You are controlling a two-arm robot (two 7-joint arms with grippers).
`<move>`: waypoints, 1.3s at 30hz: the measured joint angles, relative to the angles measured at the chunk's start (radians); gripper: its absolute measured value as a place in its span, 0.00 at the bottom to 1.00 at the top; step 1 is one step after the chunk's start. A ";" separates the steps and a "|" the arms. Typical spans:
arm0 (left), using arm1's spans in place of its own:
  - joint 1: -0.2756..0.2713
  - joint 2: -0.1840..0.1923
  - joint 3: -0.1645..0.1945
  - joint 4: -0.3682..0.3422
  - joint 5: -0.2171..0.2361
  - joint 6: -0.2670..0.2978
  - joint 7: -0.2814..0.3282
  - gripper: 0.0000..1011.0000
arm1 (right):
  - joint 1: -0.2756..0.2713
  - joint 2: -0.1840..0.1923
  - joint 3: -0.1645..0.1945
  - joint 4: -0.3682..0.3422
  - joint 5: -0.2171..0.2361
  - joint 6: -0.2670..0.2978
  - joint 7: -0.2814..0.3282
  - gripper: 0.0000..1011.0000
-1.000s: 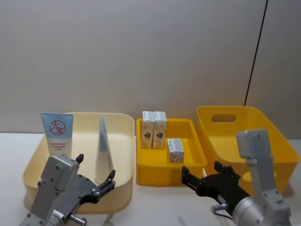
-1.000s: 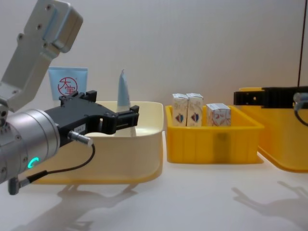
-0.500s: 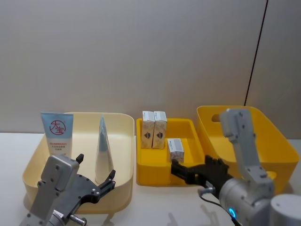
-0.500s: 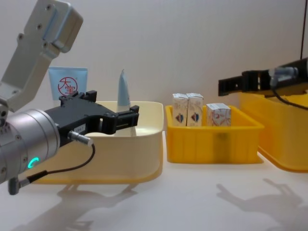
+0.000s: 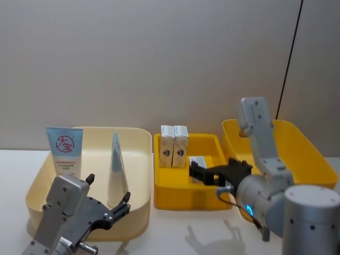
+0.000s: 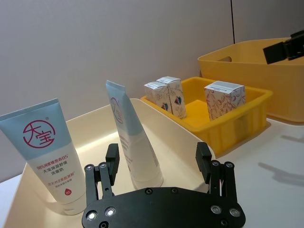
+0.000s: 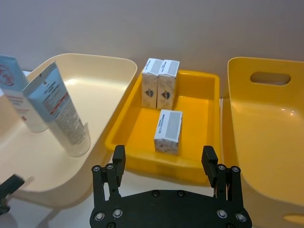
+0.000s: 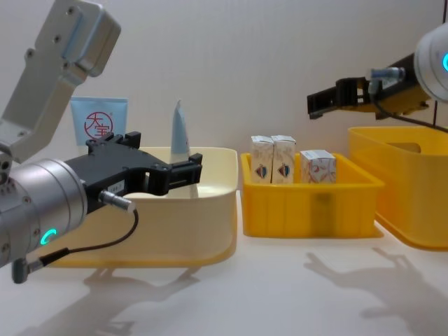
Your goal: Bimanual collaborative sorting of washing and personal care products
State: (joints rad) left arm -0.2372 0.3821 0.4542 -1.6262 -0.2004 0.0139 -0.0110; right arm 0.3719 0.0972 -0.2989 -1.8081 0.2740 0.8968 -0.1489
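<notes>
Found the left gripper nearest of all, low over the white table at the near wall of the cream bin. Saw its two black fingers spread apart, gripping nothing.

Noted two white squeeze tubes just beyond those fingers, inside the cream bin, both upright with flat light-blue ends on top. Placed the slim tube toward the bin's middle, turned edge-on in the head view. Placed the logo tube farther back at the bin's left side, red circular mark facing forward, apart from the slim one.

Found the right gripper farther on, raised above rim height over the near right part of the yellow tray. Saw its fingers likewise held wide, with nothing between them.

Saw three cream cartons with shield emblems inside that tray. Noted the lone carton nearer, toward the tray's right and sitting lower than the others, partly covered by the right gripper in the head view. Noted the back-left carton and back-right carton upright against the far wall, touching side by side.

Placed a large yellow bin just right of the tray, with a grey wall behind everything.
</notes>
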 joint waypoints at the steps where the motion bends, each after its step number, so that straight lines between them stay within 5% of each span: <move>1: 0.000 0.000 0.000 0.000 0.000 0.000 0.000 0.99 | 0.008 -0.002 0.000 0.008 -0.005 0.000 -0.004 0.99; 39: 0.000 0.000 0.000 0.000 0.000 0.000 0.000 0.99 | 0.285 -0.162 0.011 0.493 -0.075 -0.015 -0.085 0.99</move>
State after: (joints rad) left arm -0.2372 0.3821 0.4542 -1.6262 -0.2004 0.0139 -0.0110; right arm 0.6571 -0.0644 -0.2875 -1.3147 0.1992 0.8818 -0.2340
